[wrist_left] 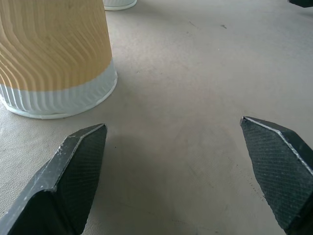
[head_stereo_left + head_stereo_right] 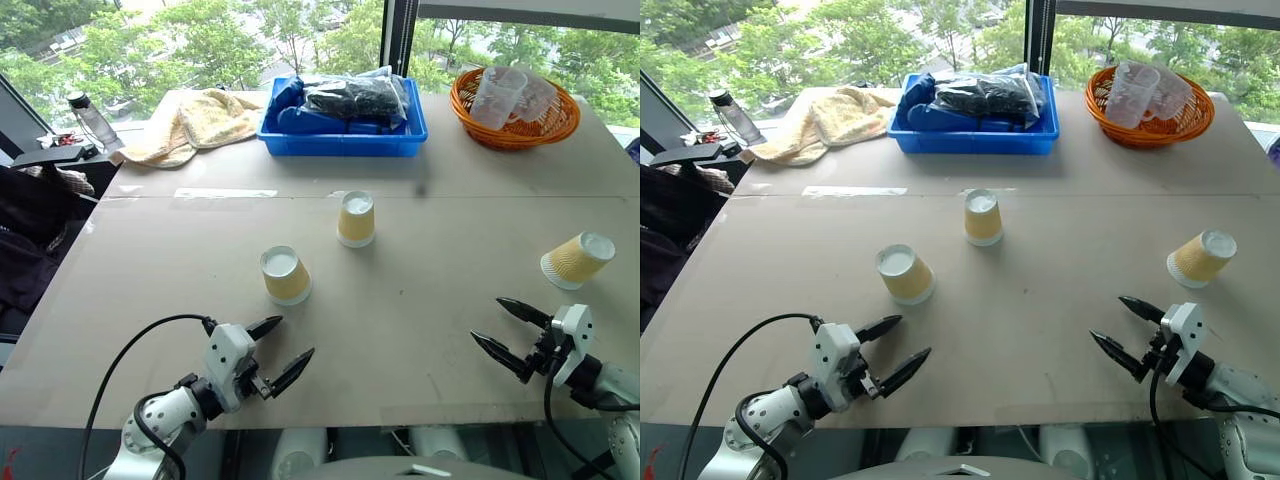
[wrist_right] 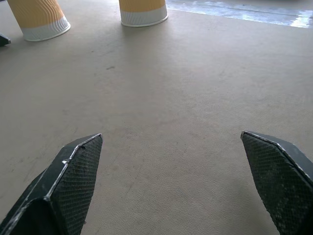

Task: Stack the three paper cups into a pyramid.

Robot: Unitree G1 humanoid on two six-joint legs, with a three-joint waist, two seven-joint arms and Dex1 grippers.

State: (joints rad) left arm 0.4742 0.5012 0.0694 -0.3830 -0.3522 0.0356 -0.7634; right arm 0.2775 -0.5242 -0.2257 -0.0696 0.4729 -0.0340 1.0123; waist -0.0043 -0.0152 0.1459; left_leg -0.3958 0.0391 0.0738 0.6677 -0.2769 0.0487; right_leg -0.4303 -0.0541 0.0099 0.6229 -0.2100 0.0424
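Three yellow-tan ribbed paper cups, all apart on the tan table [image 2: 420,330], no pyramid yet.

One upside down near-left [image 2: 285,275], one upside down mid-table [image 2: 356,219], one upside down right [image 2: 578,260]. Both claws, left gripper [image 2: 280,350] and right gripper [image 2: 510,330], spread wide, holding nothing. Far: blue plastic bin [image 2: 340,143] with dark bagged stuff, hard to identify; orange woven basket [image 2: 515,135] with clear plastic cups [image 2: 498,96].

Both grippers are the same build: a chunky white housing with two black pointed fingers, the left gripper [image 2: 279,352] and the right gripper [image 2: 511,327]. Up close the fingertips [image 1: 78,169] are wedge shaped with a fine cross-hatched grip texture and slightly scuffed, pale edges. A black cable [image 2: 135,345] loops off the left arm, whose wrist is silver-grey with black joints.
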